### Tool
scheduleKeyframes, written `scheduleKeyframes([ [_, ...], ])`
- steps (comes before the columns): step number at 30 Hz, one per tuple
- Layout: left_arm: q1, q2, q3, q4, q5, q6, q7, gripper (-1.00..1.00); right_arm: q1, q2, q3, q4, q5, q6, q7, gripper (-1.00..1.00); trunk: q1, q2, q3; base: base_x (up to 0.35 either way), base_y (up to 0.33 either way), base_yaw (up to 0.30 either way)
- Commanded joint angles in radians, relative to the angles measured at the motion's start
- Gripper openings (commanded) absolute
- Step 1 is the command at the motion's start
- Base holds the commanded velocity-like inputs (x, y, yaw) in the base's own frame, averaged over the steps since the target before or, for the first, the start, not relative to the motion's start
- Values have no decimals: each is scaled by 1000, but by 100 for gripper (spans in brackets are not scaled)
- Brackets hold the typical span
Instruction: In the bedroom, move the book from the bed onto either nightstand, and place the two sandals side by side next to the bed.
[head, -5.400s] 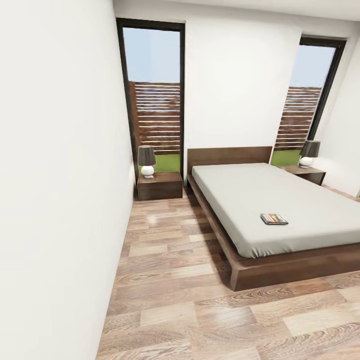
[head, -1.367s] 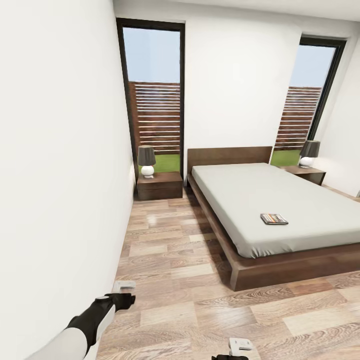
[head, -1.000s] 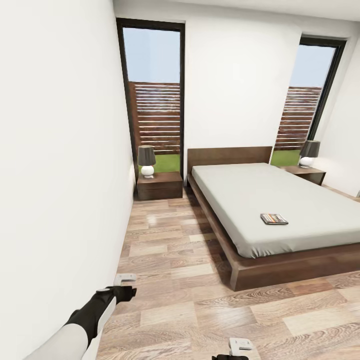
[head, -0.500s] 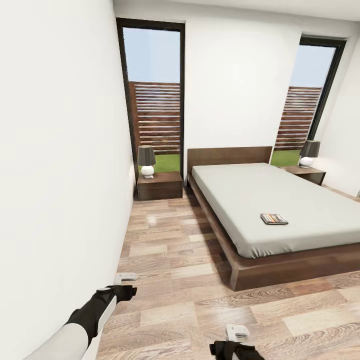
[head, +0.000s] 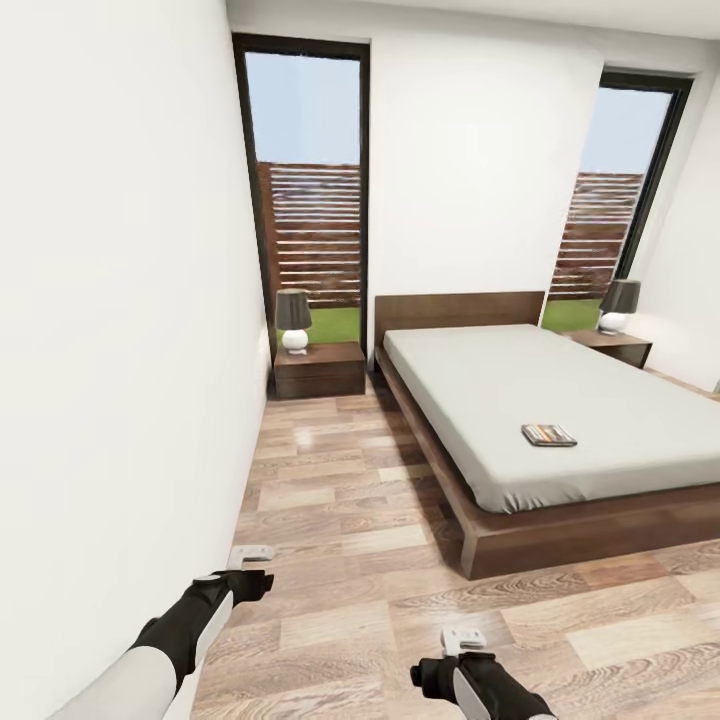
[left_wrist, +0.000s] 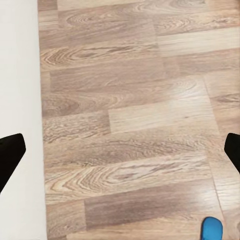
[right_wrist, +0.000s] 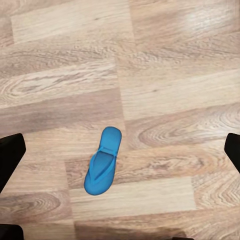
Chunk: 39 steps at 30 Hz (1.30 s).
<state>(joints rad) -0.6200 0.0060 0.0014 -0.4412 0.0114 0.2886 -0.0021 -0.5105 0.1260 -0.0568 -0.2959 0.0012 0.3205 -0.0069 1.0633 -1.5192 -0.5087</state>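
Note:
The book (head: 548, 434) lies flat on the light grey mattress of the bed (head: 560, 400), near its foot end. One nightstand (head: 319, 370) stands at the bed's left by the window, another nightstand (head: 612, 347) at its far right. A blue sandal (right_wrist: 102, 161) lies on the wood floor below my right gripper (right_wrist: 120, 155), which is open and holds nothing. A blue sandal tip (left_wrist: 212, 229) peeks in at the edge of the left wrist view. My left gripper (left_wrist: 120, 155) is open over bare floor beside the wall. Both grippers, left (head: 250, 568) and right (head: 455, 655), hang low in the head view.
A white wall (head: 120, 350) runs close along my left. Each nightstand carries a small lamp (head: 293, 322). Two tall dark-framed windows (head: 310, 200) flank the headboard. A strip of plank floor (head: 340, 500) lies between wall and bed.
Both arms have come into the head view since the earliest frame. Over the last second my right arm has risen further forward into view. The left arm has barely shifted. The book has not moved.

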Motion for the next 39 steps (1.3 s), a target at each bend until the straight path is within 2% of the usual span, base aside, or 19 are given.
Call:
scheduleKeyframes([
  [1,0,0,0,-2,1,6,0,100,-1,0,-6,1,0,6,-1,100,4,-8,-4,0,0,0],
  [28,0,-1,-1,-25,1,13,-3,100,-3,-3,-5,9,3,3,-1,100,107,-197,-89,0,0,0],
  [39,1,1,-1,-141,0,138,-4,100,-3,-3,-4,9,3,3,-1,100,150,-274,-123,0,0,0],
])
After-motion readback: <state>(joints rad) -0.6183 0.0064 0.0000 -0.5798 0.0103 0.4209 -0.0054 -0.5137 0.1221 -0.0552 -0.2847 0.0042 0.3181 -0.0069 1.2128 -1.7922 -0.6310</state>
